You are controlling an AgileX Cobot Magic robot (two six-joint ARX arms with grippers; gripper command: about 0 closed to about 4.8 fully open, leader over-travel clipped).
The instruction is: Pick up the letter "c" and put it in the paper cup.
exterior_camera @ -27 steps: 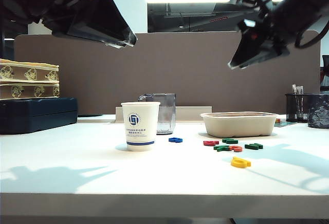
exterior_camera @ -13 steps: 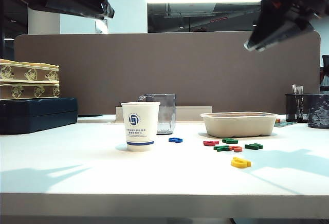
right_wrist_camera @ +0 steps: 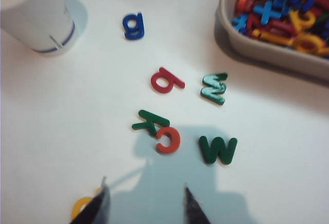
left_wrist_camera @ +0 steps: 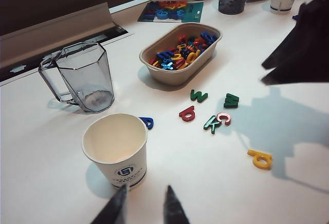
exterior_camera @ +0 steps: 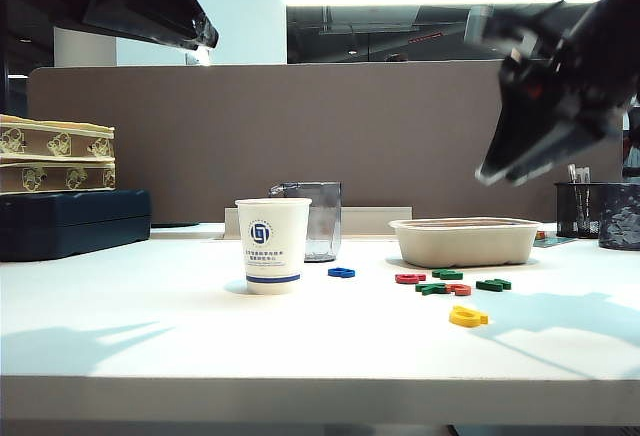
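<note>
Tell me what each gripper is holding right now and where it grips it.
Nothing. The left gripper hangs slightly open, high up and to the left of the paper cup; the right gripper hangs open above the letter "c" on the table.

Left arm: high at the upper left of the exterior view, well above the table, dark housing angled down toward the middle. Left gripper (left_wrist_camera: 145,207) points mostly sideways, tilted a little down; its two dark fingertips (left_wrist_camera: 172,208) show in the left wrist view with a clear gap between them, nothing in it. Jaws parted.

Right arm: upper right of the exterior view, body tilted steeply, nose down and inward, cabling visible along the wrist. Right gripper (right_wrist_camera: 145,203) hangs above the table surface, not touching it. Its two fingers (right_wrist_camera: 194,207) stand well apart, empty. In the exterior view the tip looks blurred, possibly from movement.
</note>
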